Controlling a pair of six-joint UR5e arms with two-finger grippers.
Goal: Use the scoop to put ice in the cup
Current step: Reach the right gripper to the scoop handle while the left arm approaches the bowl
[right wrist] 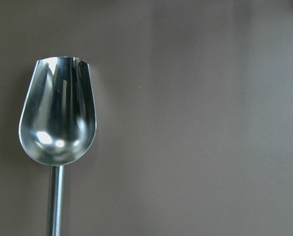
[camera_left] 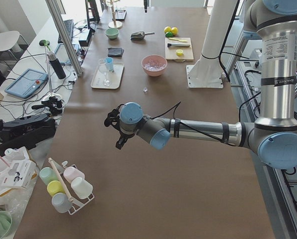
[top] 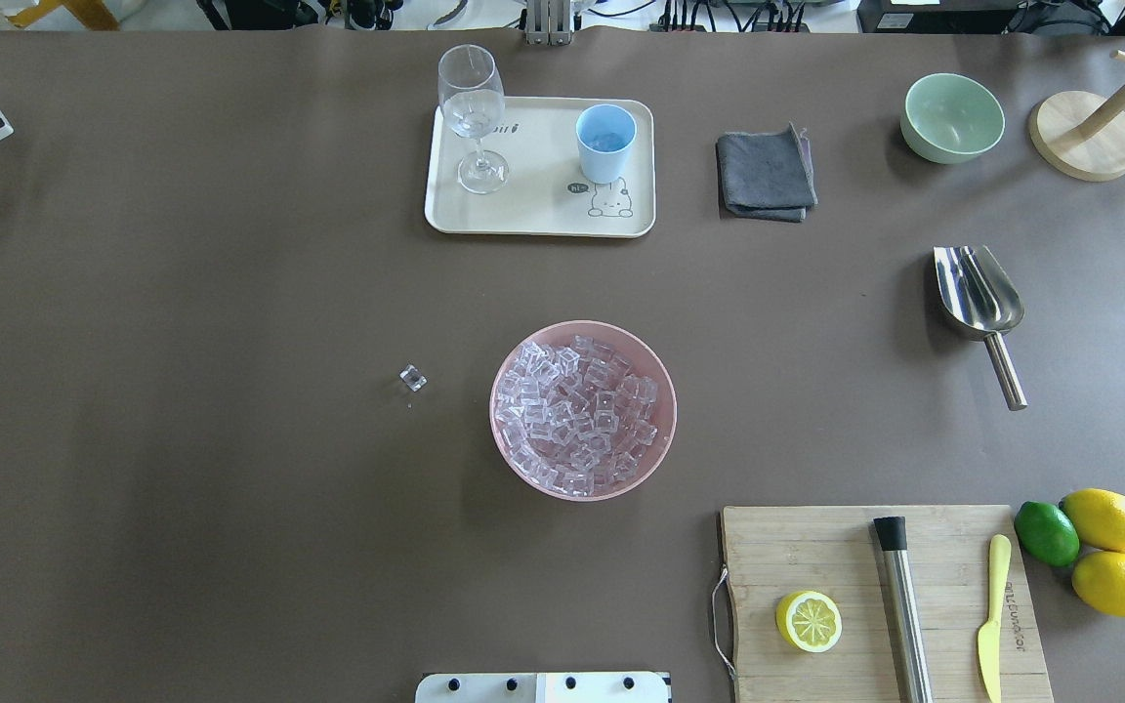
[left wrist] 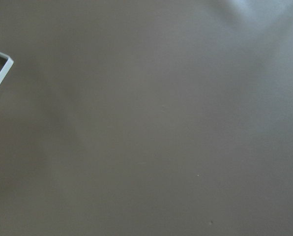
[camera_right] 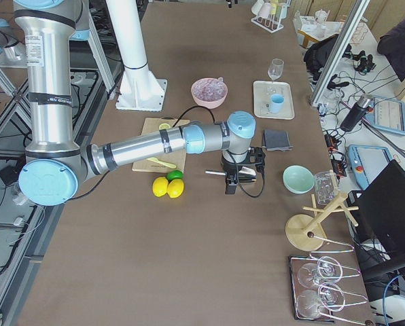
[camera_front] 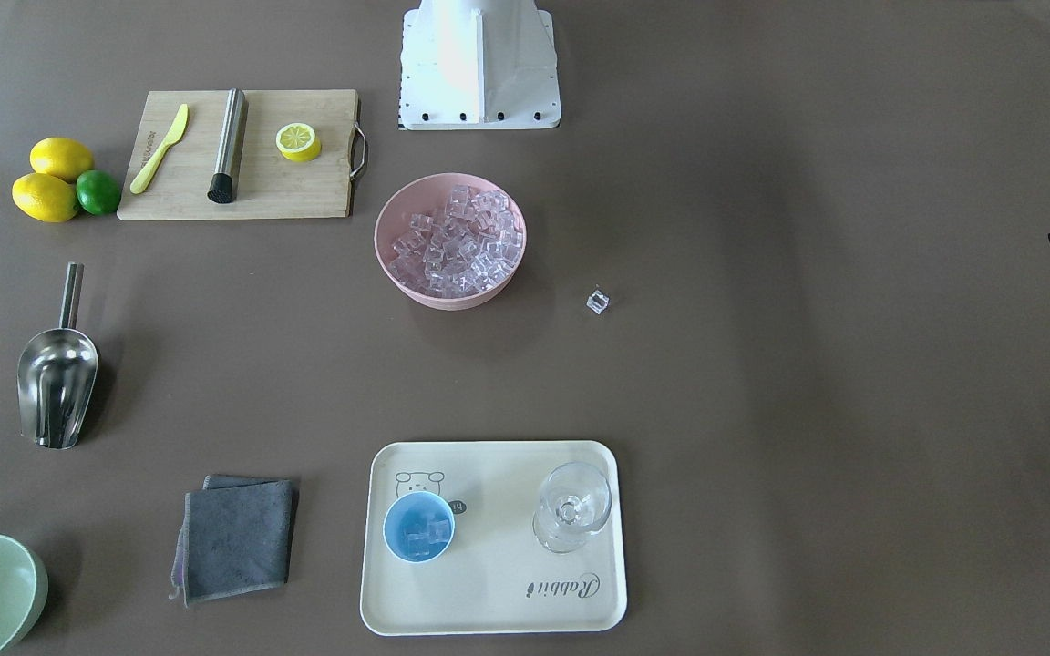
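Brown tabletop, front view: the scoop lies free, handle toward the robot. Overhead: it is far right, well apart from the cup. Right side view: the right gripper hangs over it. Left side view: the left gripper is far off. I cannot tell whether either is released or clenched.

Opposed fixed cameras
Overhead looks from 6 o'clock, front from 12, sharing the pink bowl; right wrist close over the scoop.

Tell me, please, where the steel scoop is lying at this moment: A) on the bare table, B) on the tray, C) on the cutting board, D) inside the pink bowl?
A: the scoop lies empty on the bare table, touching none of the others.
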